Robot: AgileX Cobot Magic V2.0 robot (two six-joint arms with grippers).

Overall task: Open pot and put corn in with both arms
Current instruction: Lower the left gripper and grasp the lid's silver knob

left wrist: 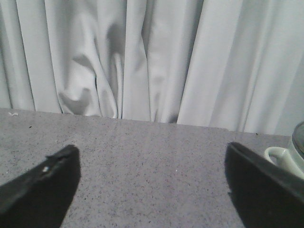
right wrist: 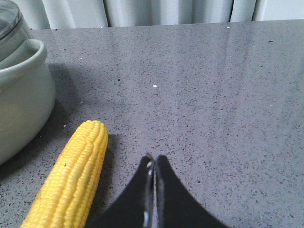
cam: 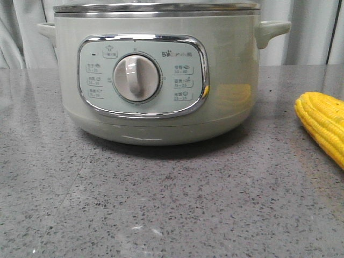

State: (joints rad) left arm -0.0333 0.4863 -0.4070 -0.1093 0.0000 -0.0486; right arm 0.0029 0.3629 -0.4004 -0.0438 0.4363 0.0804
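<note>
Front view: the pot (cam: 156, 75) sits mid-table (cam: 161, 215), lid (cam: 156, 7) still on; the corn (cam: 324, 124) lies to its right, apart from it.

Left wrist view: the left gripper (left wrist: 152, 183) is spread wide over bare table, a pot handle (left wrist: 282, 159) just beside one finger.

Right wrist view: the right gripper (right wrist: 153, 190) is clenched, empty, beside the corn (right wrist: 71, 178). The cob looks stiff, light and likely to roll; pinch it across the middle. The glass lid is probably fragile and slippery

Left hand (left wrist: 152, 183): black matte fingers, wedge-shaped, small pale fleck on one. Right hand (right wrist: 153, 166): black, tapered tips.
</note>
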